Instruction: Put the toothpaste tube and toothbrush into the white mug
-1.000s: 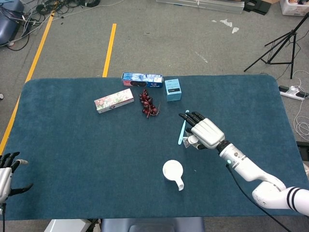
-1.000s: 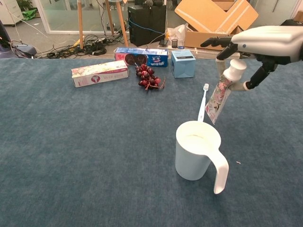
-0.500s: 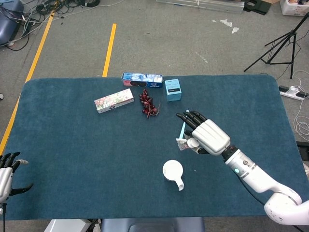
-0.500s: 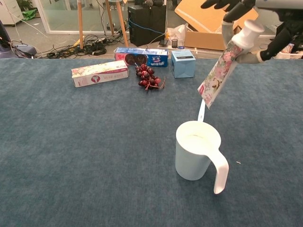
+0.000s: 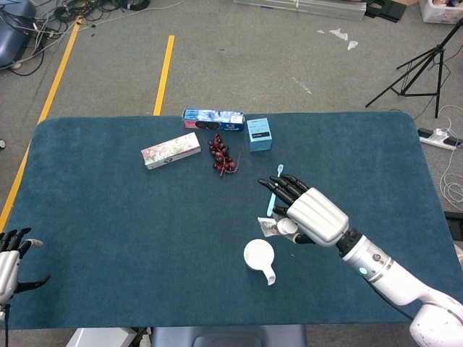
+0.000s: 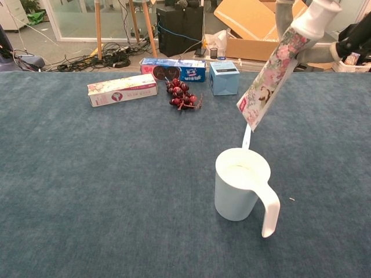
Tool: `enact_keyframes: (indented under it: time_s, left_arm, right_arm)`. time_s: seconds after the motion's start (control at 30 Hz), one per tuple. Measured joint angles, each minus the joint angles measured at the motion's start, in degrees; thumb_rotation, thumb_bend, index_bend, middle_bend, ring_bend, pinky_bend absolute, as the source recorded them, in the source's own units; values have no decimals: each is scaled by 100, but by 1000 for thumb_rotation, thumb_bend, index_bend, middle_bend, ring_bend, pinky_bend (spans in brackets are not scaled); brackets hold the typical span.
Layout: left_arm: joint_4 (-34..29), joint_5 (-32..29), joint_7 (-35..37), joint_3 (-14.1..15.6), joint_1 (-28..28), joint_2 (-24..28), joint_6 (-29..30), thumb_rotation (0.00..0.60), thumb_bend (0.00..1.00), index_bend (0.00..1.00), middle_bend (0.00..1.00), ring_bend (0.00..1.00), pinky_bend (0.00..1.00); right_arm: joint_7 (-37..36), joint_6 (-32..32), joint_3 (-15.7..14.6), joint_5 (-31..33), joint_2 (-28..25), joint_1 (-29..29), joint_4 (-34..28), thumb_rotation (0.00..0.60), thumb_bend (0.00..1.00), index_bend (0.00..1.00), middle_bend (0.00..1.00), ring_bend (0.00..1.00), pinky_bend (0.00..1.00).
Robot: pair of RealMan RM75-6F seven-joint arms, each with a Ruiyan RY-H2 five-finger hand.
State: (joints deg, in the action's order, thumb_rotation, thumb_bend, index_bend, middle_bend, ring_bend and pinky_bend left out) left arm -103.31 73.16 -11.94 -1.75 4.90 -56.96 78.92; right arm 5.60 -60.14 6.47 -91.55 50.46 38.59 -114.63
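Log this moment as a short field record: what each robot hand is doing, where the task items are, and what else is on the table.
right robot hand: holds the toothpaste tube cap-up, tilted, its flat end above the white mug
left robot hand: empty, fingers apart, at the table's near left edge
toothbrush: lying on the blue tablecloth beyond the mug
mug: upright, nothing visible inside
other items: floral box, grapes, blue biscuit pack, small blue box

The right hand (image 5: 312, 216) hangs raised, fingers curled in a grip; the left hand (image 5: 9, 260) rests low, fingers spread.
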Motion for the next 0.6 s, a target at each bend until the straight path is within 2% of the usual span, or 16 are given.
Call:
enact_keyframes:
  time_s: [0.6]
  left_arm:
    - [-10, 23, 20, -11, -17, 7, 52, 600, 68, 333, 154, 95, 74]
  right_arm:
    - [-335, 257, -190, -435, 92, -9, -163, 600, 253, 646, 32, 0, 110]
